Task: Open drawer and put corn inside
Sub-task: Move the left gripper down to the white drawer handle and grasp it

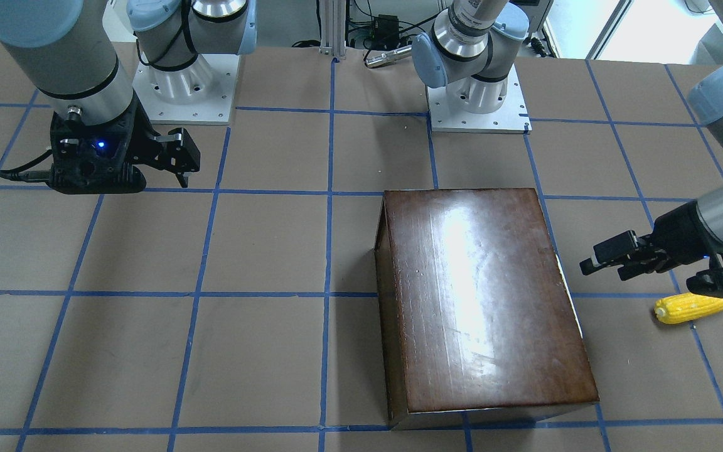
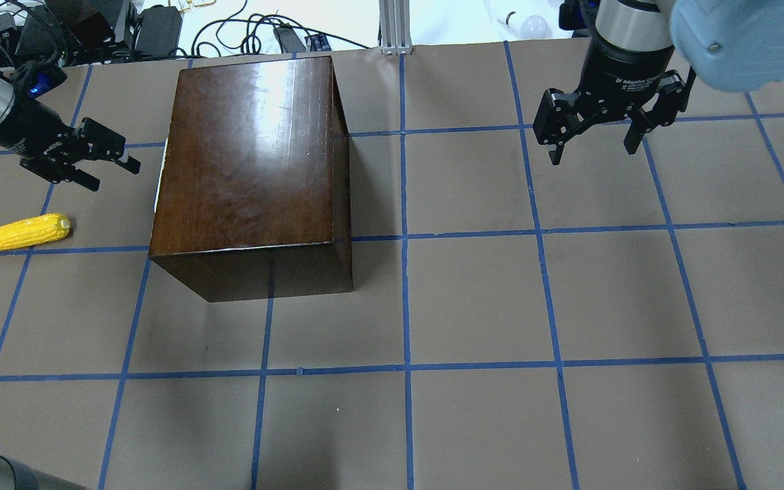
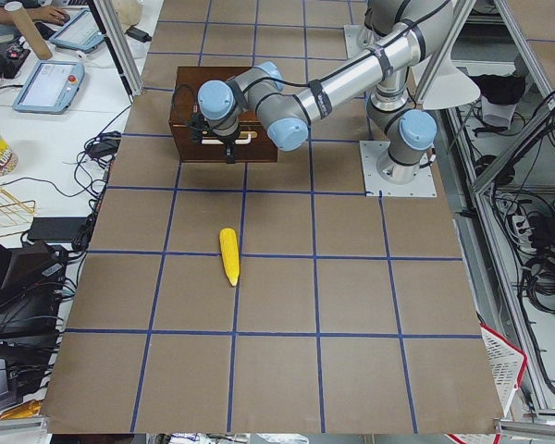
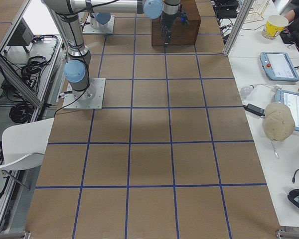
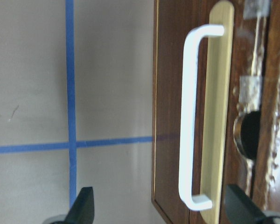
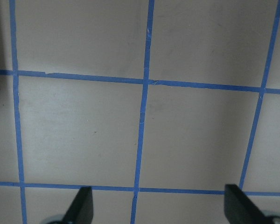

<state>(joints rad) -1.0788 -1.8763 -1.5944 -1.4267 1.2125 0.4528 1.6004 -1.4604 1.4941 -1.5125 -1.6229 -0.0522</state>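
White handle (image 5: 189, 116) on seemingly shut drawer (image 5: 170, 70), right of frame, is framed by left hand (image 5: 161, 210), spread wide. Reach step is judged; closing and pulling are needed. Corn (image 2: 21, 232) is seen far left on counter (image 2: 474, 299).

Overhead view sits behind the robot, looking forward and down, box (image 2: 249, 163) left of centre. Front view faces back across the table (image 1: 261, 251), box right of centre; both share the box top. Side views look along the table from its ends, far from the box. Left wrist view is close on the drawer (image 5: 168, 93) and handle (image 5: 190, 116). Right wrist view looks down on table, well apart from the box.
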